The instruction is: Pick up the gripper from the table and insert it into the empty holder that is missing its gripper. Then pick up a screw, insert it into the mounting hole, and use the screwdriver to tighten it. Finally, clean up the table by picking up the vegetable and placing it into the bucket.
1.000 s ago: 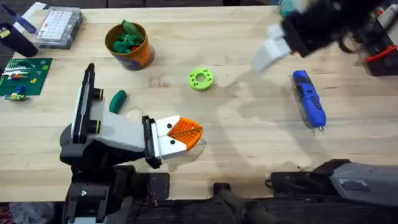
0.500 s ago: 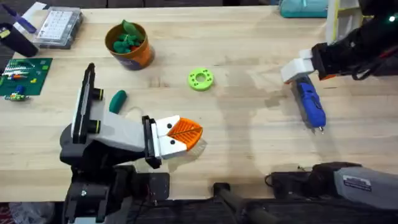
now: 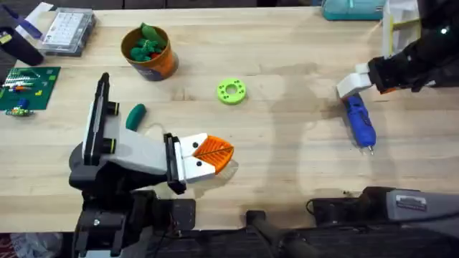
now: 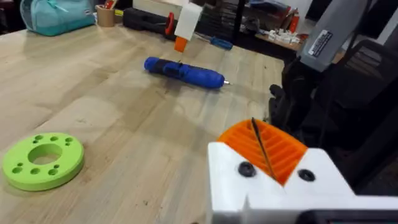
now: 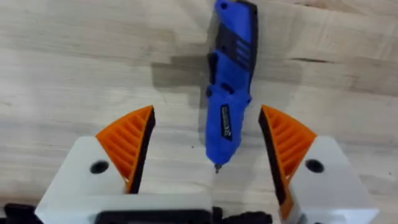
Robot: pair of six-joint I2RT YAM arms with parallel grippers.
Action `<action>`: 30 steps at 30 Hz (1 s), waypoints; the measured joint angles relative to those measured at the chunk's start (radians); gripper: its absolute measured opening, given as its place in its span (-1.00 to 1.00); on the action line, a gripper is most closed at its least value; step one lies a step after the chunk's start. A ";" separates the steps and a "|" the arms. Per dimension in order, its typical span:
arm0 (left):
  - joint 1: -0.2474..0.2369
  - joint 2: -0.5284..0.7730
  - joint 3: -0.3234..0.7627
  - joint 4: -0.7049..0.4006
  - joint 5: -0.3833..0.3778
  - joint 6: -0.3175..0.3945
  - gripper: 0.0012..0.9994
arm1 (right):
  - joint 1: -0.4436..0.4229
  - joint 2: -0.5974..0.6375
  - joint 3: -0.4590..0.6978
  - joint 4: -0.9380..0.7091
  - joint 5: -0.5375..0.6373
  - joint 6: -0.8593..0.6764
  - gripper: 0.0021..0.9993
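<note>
Lying flat on the light wooden desk (image 3: 287, 165), the blue pen-shaped screwdriver (image 5: 229, 81) points its bit between the right pincer's (image 5: 205, 146) wide-open fingers. The left pincer (image 4: 268, 149) is closed, far off.

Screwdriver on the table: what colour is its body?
Blue, with a silver bit; the screwdriver shows best in the right wrist view.

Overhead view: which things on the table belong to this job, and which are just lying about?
Job:
- screwdriver, lying flat, right gripper open astride it
- vegetable, loose beside the left arm
- bucket, already holding green pieces
- left gripper, shut

Lying about:
- green ring
- circuit board
- clear parts box
- teal bag
</note>
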 joint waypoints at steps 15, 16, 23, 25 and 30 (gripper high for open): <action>0.000 0.000 0.000 0.000 0.000 0.000 -0.99 | -0.105 0.254 -0.001 0.169 -0.024 -0.143 0.96; 0.000 0.000 0.000 0.000 0.000 0.000 -0.99 | -0.105 0.259 -0.001 0.165 -0.025 -0.144 0.96; 0.000 0.000 0.000 0.000 0.000 0.000 -0.99 | -0.105 0.276 -0.001 0.160 -0.051 -0.149 0.96; 0.000 0.000 0.000 0.000 0.000 0.000 -0.99 | -0.105 0.290 -0.001 0.163 -0.054 -0.149 0.96; 0.000 0.000 0.000 0.000 0.000 0.000 -0.99 | -0.105 0.352 0.000 0.173 -0.046 -0.151 0.96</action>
